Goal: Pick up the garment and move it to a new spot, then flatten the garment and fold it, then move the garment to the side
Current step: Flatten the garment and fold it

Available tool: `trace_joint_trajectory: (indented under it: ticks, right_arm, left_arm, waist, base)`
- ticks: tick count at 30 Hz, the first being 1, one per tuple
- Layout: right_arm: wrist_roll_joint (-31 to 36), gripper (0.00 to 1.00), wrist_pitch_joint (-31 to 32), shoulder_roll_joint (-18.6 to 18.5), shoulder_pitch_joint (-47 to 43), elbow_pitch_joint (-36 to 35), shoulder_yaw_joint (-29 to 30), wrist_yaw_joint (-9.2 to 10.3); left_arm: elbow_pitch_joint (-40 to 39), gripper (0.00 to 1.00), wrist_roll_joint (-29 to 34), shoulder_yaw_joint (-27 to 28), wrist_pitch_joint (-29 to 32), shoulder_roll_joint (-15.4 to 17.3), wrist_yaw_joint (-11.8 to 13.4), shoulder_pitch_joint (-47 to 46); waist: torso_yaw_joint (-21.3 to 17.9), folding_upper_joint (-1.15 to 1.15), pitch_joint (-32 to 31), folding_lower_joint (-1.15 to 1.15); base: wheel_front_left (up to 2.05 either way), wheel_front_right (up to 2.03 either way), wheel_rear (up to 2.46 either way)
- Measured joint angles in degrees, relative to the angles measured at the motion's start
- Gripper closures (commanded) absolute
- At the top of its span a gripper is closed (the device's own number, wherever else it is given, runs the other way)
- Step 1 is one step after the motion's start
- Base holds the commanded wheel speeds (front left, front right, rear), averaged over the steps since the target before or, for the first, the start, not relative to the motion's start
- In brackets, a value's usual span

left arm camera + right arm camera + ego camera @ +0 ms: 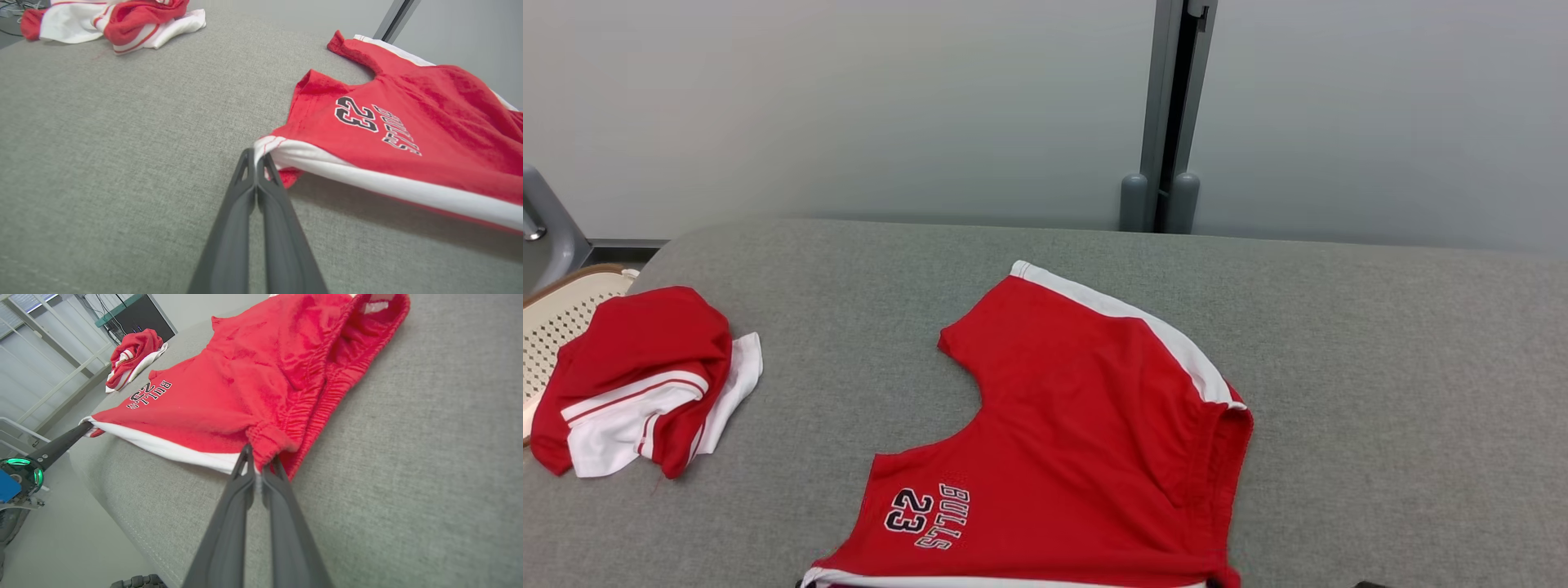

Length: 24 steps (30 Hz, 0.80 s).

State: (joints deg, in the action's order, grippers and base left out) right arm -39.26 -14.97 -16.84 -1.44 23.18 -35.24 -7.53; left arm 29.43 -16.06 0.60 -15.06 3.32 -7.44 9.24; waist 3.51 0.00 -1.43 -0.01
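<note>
A grey fabric-covered bench (1380, 392) stands before a pale grey wall (849, 106) and carries the work. The red fleece shorts (1086, 441), which have white side stripes and a black "BULLS 23" print, lie spread at the near centre of the bench. The elastic waistband is toward the robot's right and the leg hems toward its left. The near white-striped side runs left to right between the two arms, so the long axis of the held edge lies across the robot. The rest of the cloth extends away from it toward the wall. The left gripper (257, 156) has its fingers pressed together on the hem corner of that stripe. The right gripper (259, 457) has its fingers pinching the waistband corner at the other end. In the left wrist view the held edge stands slightly clear of the bench, with shadow under it, while the far part rests on the fabric. The cloth therefore lies directly ahead of both finger pairs, and each arm is nearest its own corner. Judgement: any carrying or folding move depends on both arms travelling together, keeping the stripe taut. A crumpled red-and-white garment (645, 376) lies well apart at the bench's left end, beside a cream perforated basket (556, 318).
</note>
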Motion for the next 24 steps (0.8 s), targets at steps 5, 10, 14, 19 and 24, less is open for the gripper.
trace_joint_trajectory:
  ticks: [5, 10, 14, 19, 24]
  right_arm:
    - [-2.5, 1.00, 0.0, 0.5, 0.8, -2.0, 3.0, 0.01]
    - [-6.8, 1.00, 0.0, 2.1, 7.2, -3.0, 6.0, 0.03]
    - [-12.0, 1.00, 0.0, 3.7, 13.6, -1.8, 6.3, 0.04]
    - [-17.4, 1.00, 0.3, 4.9, 21.9, 0.1, 5.1, 0.04]
    - [-22.8, 1.00, 0.3, 6.7, 27.8, 1.3, 3.8, 0.05]
  left_arm:
    - [-3.5, 1.00, 0.5, -2.1, 0.0, 0.5, 0.0, -3.3]
    - [-4.8, 1.00, 0.2, -8.3, 0.0, 4.2, 0.0, -15.3]
    - [-1.1, 1.00, -1.8, -14.5, 0.1, 9.0, 0.0, -27.1]
    - [4.0, 1.00, -5.3, -23.2, 3.5, 14.7, 0.0, -41.0]
    - [7.8, 1.00, -10.3, -31.0, 7.1, 18.5, 0.0, -50.9]
  waist:
    - [-1.0, 0.00, 1.6, 0.01]
    - [-3.1, 0.00, 5.8, 0.03]
    - [-5.1, 0.00, 10.0, 0.03]
    - [-7.5, 0.00, 15.1, 0.03]
    - [-9.7, 0.00, 19.5, 0.03]
  base:
    - [0.00, 0.00, 0.00]
    - [0.00, 0.00, 0.00]
    - [0.00, 0.00, 0.00]
    - [0.00, 0.00, 0.00]
    - [0.00, 0.00, 0.00]
